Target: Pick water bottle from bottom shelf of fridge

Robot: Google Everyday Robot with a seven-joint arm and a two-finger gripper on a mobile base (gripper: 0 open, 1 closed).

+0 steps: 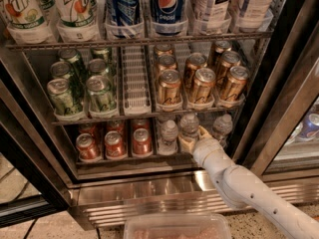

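Observation:
The fridge [286, 83] stands open with its black frame and steel base. At the bottom shelf [124, 159] three small clear water bottles with white caps are at the right: one on the left [169, 135], one in the middle [189, 126] and one on the right [222, 126]. My gripper [192, 139] reaches in from the lower right on a white arm and sits at the middle bottle, with its cream fingers around the bottle's lower body. The bottle is held just off the shelf.
Red-orange cans [114, 144] fill the bottom shelf's left. Green cans [82, 86] and gold cans [199, 78] sit on the rack above, Pepsi and 7UP bottles [167, 4] above that. A clear plastic bin [174, 227] lies below the steel base. The glass door [304, 128] stands at the right.

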